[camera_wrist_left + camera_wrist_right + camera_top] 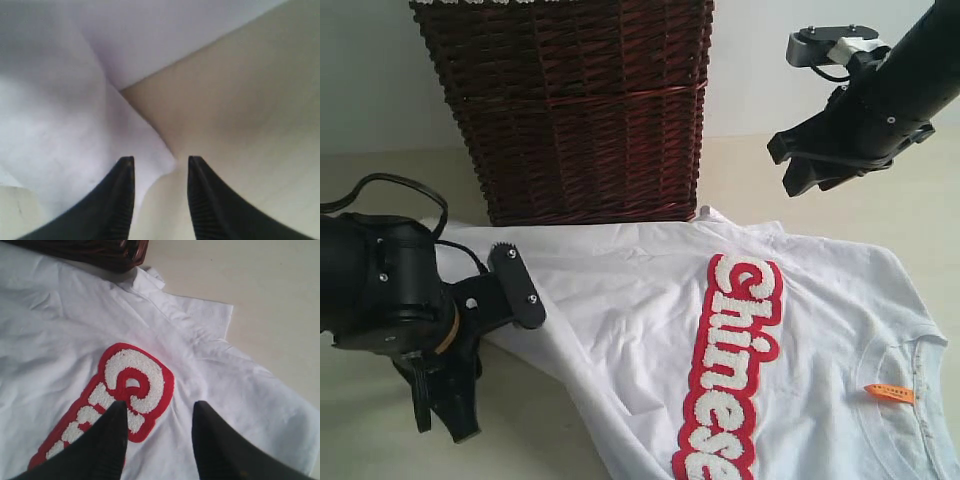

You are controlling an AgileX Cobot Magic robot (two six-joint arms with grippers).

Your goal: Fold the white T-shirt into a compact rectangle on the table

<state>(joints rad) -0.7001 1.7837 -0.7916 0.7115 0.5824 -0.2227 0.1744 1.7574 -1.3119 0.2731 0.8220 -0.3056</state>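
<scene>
The white T-shirt (620, 300) lies spread on the cream table (380, 440), with its red band of fuzzy white lettering (735, 370) and orange neck tag (888, 392) facing up. My left gripper (492, 365) sits low at the shirt's left edge, open. In the left wrist view a pointed corner of the T-shirt (60, 110) reaches between the open left gripper (160, 162) fingers, over the bare table (240, 100). My right gripper (786, 168) hangs open above the shirt's far right part. The right gripper (159, 407) looks down on the lettering (127, 385) of the T-shirt (240, 400), holding nothing.
A tall dark brown wicker basket (575, 110) stands at the back, touching the shirt's far edge; its base also shows as the basket (100, 250) in the right wrist view. Bare table (740, 170) lies right of the basket and in front of the left arm.
</scene>
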